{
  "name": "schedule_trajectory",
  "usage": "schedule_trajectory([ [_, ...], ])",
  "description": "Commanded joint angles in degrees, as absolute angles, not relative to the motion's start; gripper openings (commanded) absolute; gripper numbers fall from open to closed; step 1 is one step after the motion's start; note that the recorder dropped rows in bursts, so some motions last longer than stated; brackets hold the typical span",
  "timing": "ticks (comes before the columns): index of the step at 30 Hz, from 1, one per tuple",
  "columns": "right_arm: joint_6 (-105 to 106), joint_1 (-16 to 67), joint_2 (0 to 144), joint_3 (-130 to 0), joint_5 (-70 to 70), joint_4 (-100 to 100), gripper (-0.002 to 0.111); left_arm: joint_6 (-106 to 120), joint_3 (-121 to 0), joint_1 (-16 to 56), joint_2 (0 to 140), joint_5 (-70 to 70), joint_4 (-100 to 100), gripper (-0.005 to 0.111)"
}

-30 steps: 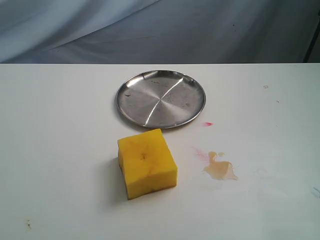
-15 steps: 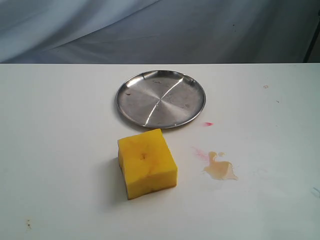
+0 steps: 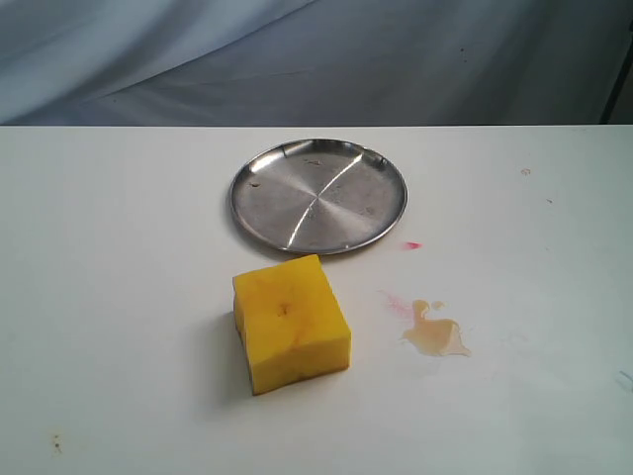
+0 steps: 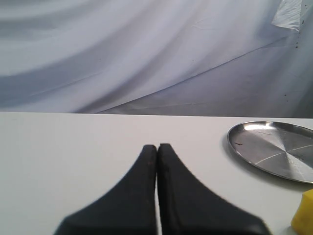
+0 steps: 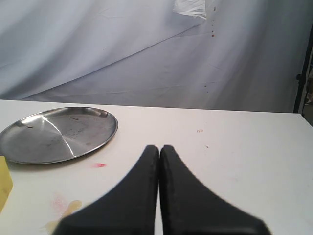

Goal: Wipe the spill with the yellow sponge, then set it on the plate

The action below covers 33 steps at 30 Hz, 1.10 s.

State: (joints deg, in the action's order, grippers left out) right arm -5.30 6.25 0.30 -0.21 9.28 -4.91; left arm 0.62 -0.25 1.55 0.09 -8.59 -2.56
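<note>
Left wrist view: gripper (image 4: 157,148) closed, empty

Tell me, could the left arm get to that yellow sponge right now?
Probably yes. The yellow sponge stands alone on the table, apart from the plate and the spill, with nothing over it. The left gripper is shut, though, so it would have to open first.

On the white table (image 3: 119,247) the plate (image 3: 318,195) lies ahead, between left claw (image 4: 157,147) and right claw (image 5: 159,148); the yellow sponge (image 3: 291,323) nearer them; the spill (image 3: 435,334), pink smear (image 3: 398,303) and red spot (image 3: 413,244) toward the right claw's side.
</note>
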Motion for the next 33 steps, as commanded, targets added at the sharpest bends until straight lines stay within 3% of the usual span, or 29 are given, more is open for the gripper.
schedule_trajectory([
  [1,-4.97,6.33,0.00,0.00,9.28,-4.89,0.000,0.57,0.00,1.60,0.00,-8.35,-2.52,0.001],
  [33,-4.97,6.33,0.00,0.00,6.60,0.34,0.000,0.57,0.00,1.60,0.00,-8.35,-2.52,0.001],
])
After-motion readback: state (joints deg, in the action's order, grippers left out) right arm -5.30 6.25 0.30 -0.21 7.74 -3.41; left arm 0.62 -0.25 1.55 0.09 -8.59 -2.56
